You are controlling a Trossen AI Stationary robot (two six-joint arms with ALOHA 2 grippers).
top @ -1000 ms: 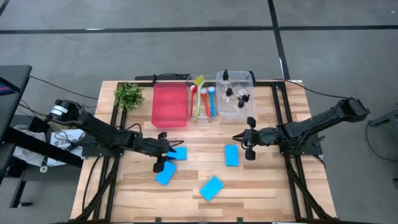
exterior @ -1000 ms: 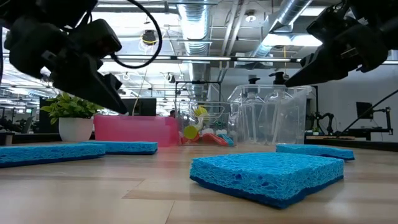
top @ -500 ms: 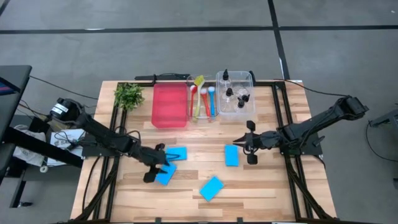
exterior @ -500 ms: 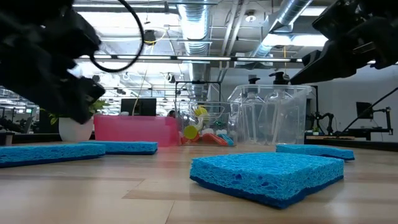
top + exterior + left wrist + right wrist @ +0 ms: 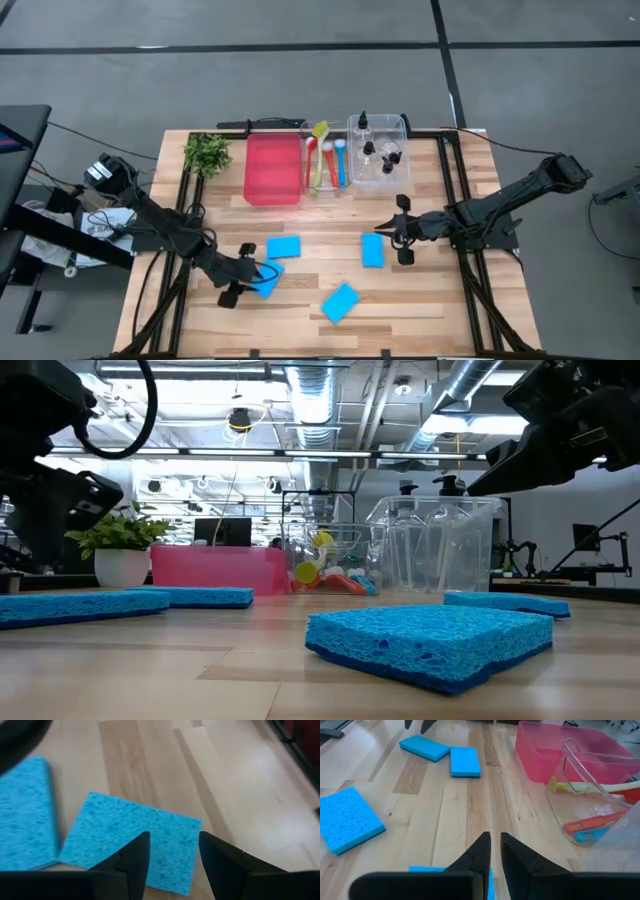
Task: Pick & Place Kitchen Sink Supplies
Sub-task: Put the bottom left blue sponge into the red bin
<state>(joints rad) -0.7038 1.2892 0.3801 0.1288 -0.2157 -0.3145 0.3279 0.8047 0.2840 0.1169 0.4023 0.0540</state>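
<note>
The left gripper (image 5: 236,275) is hanging low over the front-left part of the light wooden slatted table (image 5: 430,300). Its fingers (image 5: 135,857) are standing apart, holding nothing, and one flat blue rectangular sponge (image 5: 266,279) is lying just under them. A second blue sponge (image 5: 284,246) is lying just beside the first one, farther from the front edge.

The right gripper (image 5: 402,230) is staying at the middle-right of the table, just beside a third blue sponge (image 5: 372,249). Its fingers (image 5: 479,852) are almost closed with only a thin gap, and nothing is between them. A fourth blue sponge (image 5: 341,301) is lying near the front edge.

At the back of the table, slim long-handled brushes (image 5: 325,157) are lying in a clear tray between the red plastic tray (image 5: 273,169) and the clear plastic bin (image 5: 378,180), which is holding small clear bottles with black caps (image 5: 368,148).
</note>
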